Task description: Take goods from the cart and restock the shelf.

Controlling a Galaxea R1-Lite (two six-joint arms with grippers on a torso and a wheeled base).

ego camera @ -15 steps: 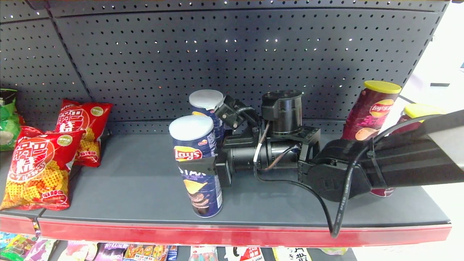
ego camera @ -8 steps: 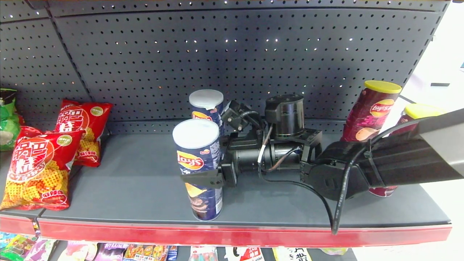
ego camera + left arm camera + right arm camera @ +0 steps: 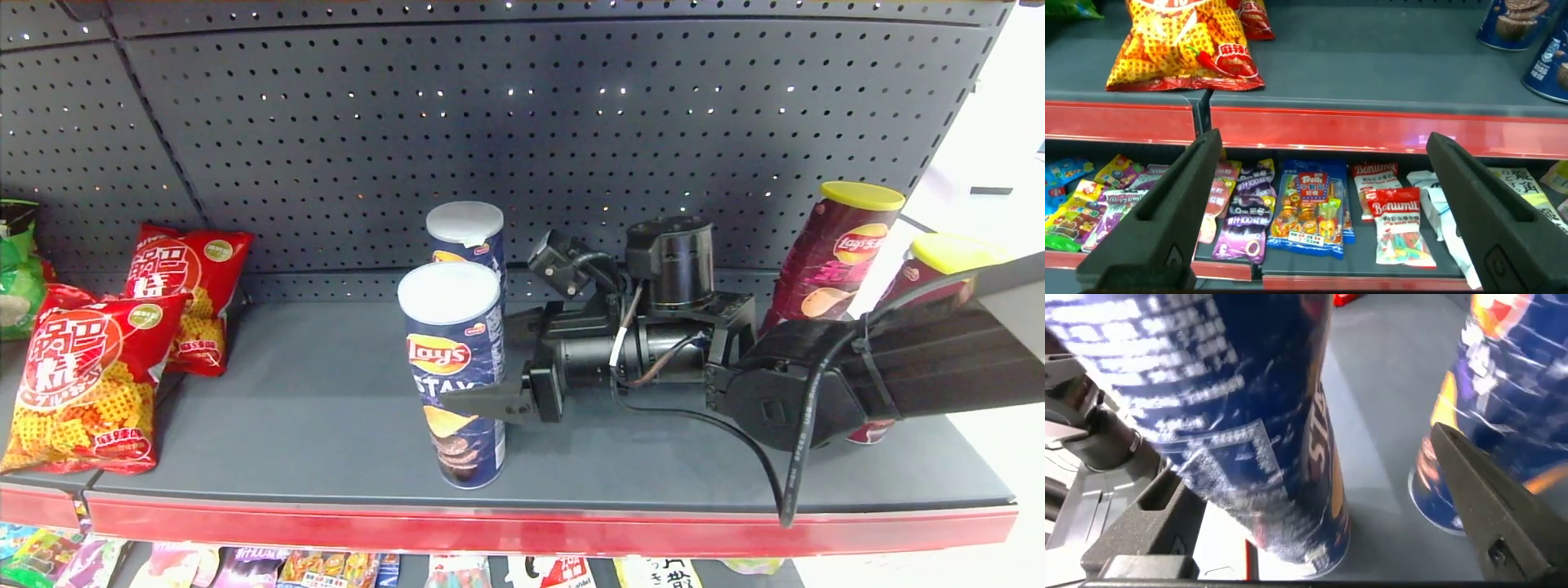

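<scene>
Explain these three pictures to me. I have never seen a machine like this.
This is a two-armed robot restocking a shop shelf. The wide picture comes from a camera on its head, the other two from cameras on its wrists. In the head view, the right arm is over the shelf, its right gripper open around the upright front blue can; nothing is held. A second blue can stands behind, red bags lie to the left, and maroon cans stand to the right. The left wrist view shows the left gripper, open and empty, facing snack packets lower down.
</scene>
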